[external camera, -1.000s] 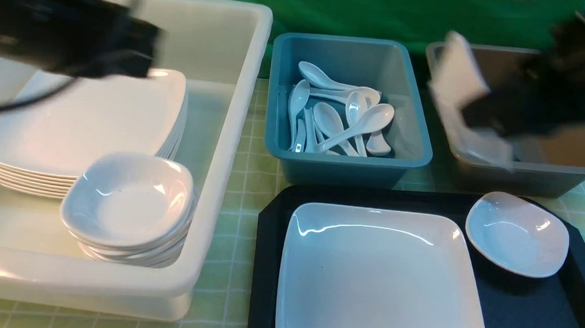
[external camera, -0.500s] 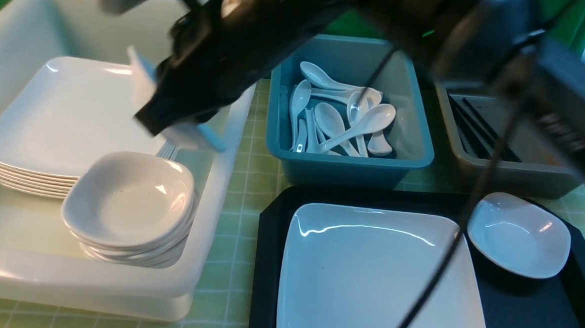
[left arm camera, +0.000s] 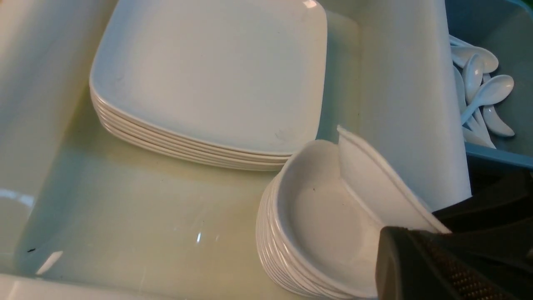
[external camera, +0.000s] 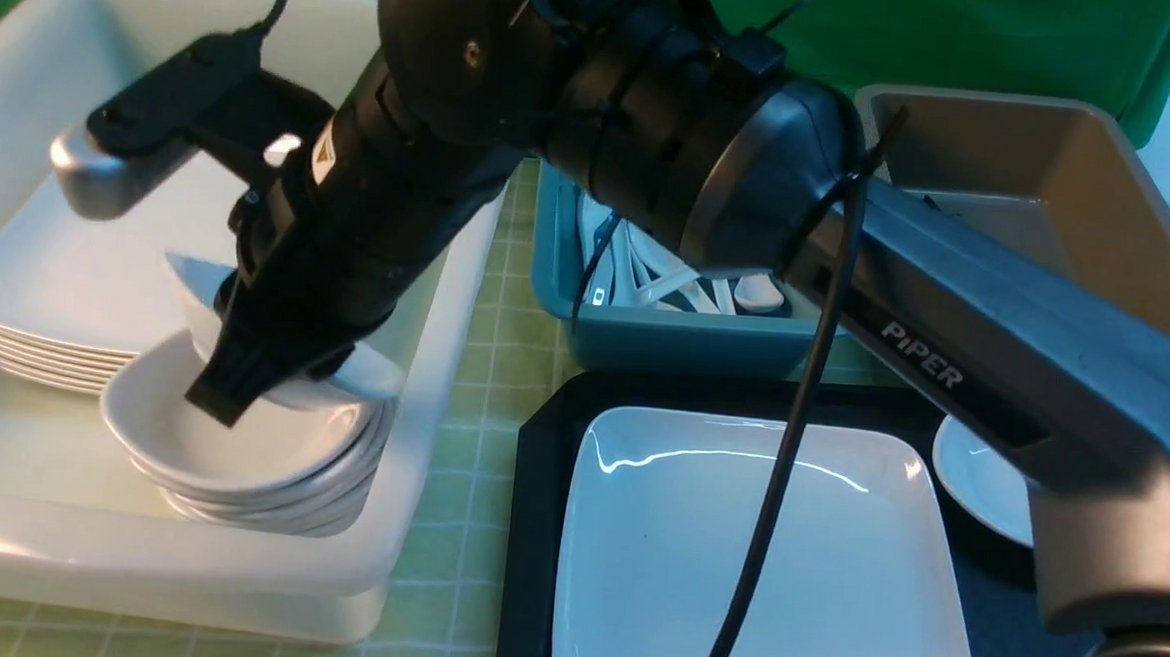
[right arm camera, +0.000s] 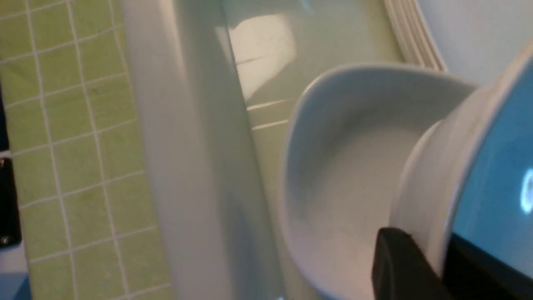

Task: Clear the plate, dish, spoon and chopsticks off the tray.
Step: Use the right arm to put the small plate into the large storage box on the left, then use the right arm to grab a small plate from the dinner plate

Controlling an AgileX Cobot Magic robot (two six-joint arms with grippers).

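My right arm reaches across to the white bin [external camera: 415,520] on the left. Its gripper [external camera: 272,372] [right arm camera: 433,258] is shut on the rim of a small white dish [external camera: 192,283] [left arm camera: 374,179] [right arm camera: 429,187]. That dish is tilted, its low edge inside the top bowl of the dish stack [external camera: 238,451] [left arm camera: 316,216] [right arm camera: 345,166]. The plate [external camera: 763,558] lies on the black tray [external camera: 537,486], with another dish [external camera: 978,479] half hidden by my arm. My left gripper [left arm camera: 416,266] hovers shut over the bin, holding nothing. Spoons [external camera: 747,292] [left arm camera: 483,91] lie in the teal tub. The chopsticks are hidden.
A stack of square plates [external camera: 57,281] [left arm camera: 208,79] fills the far part of the white bin. The teal tub [external camera: 685,339] and the brown tub [external camera: 1053,193] stand behind the tray. My right arm's links span the middle of the front view.
My right arm swung from the brown tub on the right across to the white bin and lowered the dish onto the stack. My left arm left the front view.
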